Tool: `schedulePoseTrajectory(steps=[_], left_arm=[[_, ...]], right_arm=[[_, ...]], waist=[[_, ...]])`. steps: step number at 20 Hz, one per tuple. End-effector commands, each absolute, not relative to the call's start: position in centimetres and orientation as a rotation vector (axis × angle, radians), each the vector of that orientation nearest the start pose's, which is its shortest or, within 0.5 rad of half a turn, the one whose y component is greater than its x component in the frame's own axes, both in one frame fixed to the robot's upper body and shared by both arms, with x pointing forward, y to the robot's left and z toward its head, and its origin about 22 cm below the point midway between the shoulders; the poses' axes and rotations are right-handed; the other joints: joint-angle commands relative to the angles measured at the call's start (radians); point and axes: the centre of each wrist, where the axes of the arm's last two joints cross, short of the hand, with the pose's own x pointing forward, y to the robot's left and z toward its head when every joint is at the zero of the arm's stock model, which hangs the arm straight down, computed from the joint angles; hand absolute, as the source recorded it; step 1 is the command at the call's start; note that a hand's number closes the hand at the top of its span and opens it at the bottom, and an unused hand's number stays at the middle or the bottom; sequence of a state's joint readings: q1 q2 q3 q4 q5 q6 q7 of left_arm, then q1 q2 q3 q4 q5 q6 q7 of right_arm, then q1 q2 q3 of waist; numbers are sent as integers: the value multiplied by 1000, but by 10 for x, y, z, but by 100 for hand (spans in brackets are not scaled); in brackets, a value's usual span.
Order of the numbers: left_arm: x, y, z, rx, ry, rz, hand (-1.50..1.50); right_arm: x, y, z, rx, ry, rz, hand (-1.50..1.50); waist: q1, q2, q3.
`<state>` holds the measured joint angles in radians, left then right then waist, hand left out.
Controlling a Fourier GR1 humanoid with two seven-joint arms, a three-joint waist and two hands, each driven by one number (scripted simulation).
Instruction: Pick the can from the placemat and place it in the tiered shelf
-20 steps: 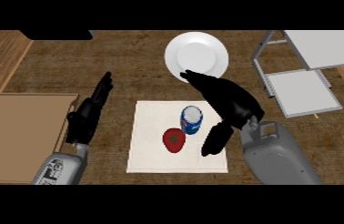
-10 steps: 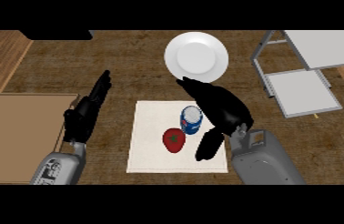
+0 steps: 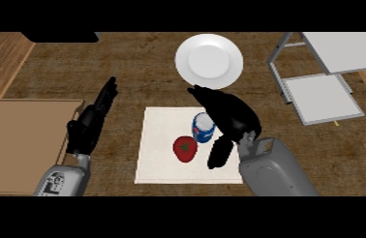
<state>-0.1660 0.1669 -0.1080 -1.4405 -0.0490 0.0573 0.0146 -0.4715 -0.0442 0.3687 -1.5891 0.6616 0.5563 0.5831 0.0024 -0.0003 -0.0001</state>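
A blue and white can (image 3: 203, 127) stands upright on the white placemat (image 3: 159, 159), with a red tomato (image 3: 185, 148) just in front of it. My right hand (image 3: 230, 114) is right beside the can on its right, fingers stretched past it toward the plate and the thumb hanging down near the tomato; it is open and part of the can is hidden behind it. The tiered shelf (image 3: 320, 92) with white trays stands at the right. My left hand (image 3: 91, 121) rests open left of the placemat.
A white plate (image 3: 209, 61) lies behind the placemat. A wooden board (image 3: 28, 145) sits at the left edge. A dark object (image 3: 61, 37) shows at the top left.
My right hand has slid left, closing in on the can until it sits against its right side. The left hand has stayed put.
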Motion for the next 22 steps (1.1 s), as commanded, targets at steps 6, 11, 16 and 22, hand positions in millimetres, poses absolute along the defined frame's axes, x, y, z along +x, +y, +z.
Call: schedulePoseTrajectory(steps=[6, 11, 16, 22], left_arm=[[289, 236, 23, 105, -1593, -253, 0], [271, 215, 11, 105, -1592, -250, 0], [293, 218, 7, 89, -1568, -250, 0], [272, 230, 16, 107, -1584, -275, 0]], right_arm=[[311, -107, 77, -436, -1216, 1326, -150], [319, -88, 85, -470, -1186, 1326, -150], [309, -96, 81, -448, -1180, 1339, -150], [297, -100, 35, -435, -1175, 1356, -150]], waist=[[1, 1, 0], [3, 0, 0], [-2, 0, 0], [2, 0, 0]])
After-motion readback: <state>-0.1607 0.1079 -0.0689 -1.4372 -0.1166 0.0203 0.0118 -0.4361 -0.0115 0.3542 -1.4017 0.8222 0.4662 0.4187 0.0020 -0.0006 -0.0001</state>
